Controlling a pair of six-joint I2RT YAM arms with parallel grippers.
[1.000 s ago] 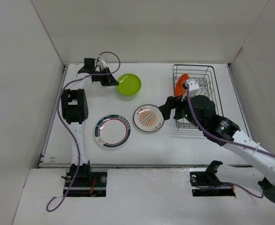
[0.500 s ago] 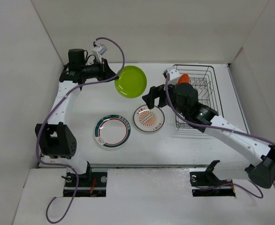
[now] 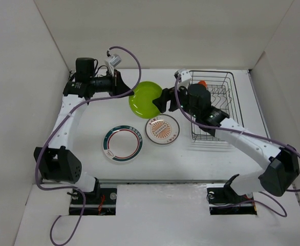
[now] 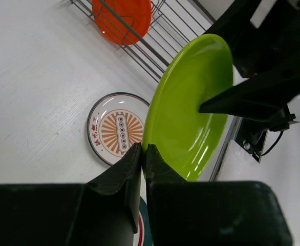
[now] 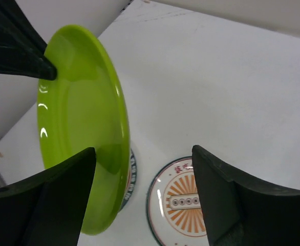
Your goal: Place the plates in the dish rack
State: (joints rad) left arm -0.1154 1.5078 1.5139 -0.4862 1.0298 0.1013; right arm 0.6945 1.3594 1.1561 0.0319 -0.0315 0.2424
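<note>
Lime green plate [image 3: 146,98], airborne just left of the dish rack [image 3: 227,87]: the left gripper [image 4: 144,151] pinches its rim, and the right gripper [image 5: 142,151] gapes wide astride the opposite edge. We judge it light, rigid and slick, so grip the rim squarely.

My left arm runs up the left side and bends inward, wrist pointing right. My left gripper [image 4: 142,149] is clamped tight on the rim of the lime green plate [image 4: 191,107]. My right arm extends forward and left. My right gripper [image 5: 145,174] stands spread wide, with that rim between its fingers [image 5: 47,205].
</note>
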